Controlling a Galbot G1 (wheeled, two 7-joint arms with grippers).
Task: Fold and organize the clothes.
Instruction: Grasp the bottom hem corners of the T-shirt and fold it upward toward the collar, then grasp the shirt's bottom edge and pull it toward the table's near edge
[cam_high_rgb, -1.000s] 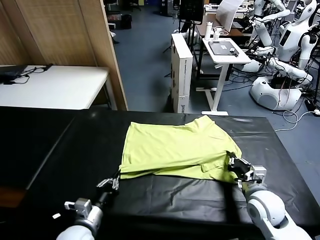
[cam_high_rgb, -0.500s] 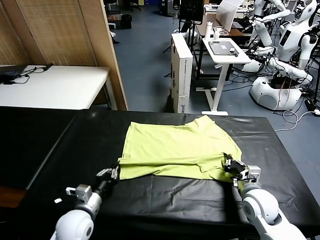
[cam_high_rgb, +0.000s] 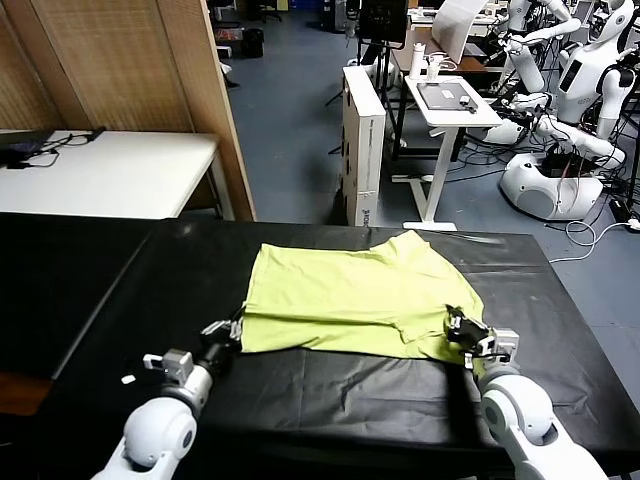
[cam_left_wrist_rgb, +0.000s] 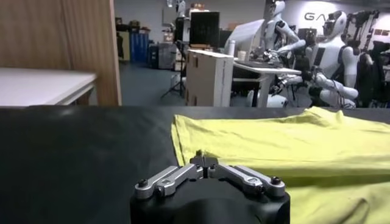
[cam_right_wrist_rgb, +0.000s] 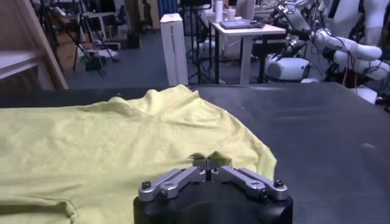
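Note:
The lime yellow-green T-shirt (cam_high_rgb: 350, 295) lies spread on the black table (cam_high_rgb: 330, 400), with a fold line running across its near part. My left gripper (cam_high_rgb: 232, 330) sits low at the shirt's near left corner, its fingers pressed together on the hem (cam_left_wrist_rgb: 204, 157). At the near right corner my right gripper (cam_high_rgb: 458, 328) is also shut, and the cloth (cam_right_wrist_rgb: 109, 140) puckers round its tips (cam_right_wrist_rgb: 208, 161). Both arms reach in from the table's near edge.
The black cloth covers the whole table, with bare stretches left of, right of and before the shirt. Beyond the far edge stand a white table (cam_high_rgb: 100, 170), a wooden panel (cam_high_rgb: 200, 90), a tall white box (cam_high_rgb: 362, 140), a white desk (cam_high_rgb: 450, 100) and other robots (cam_high_rgb: 560, 150).
My left gripper has moved away from me along the table with the near hem. The lifted near edge has come down flatter onto the cloth.

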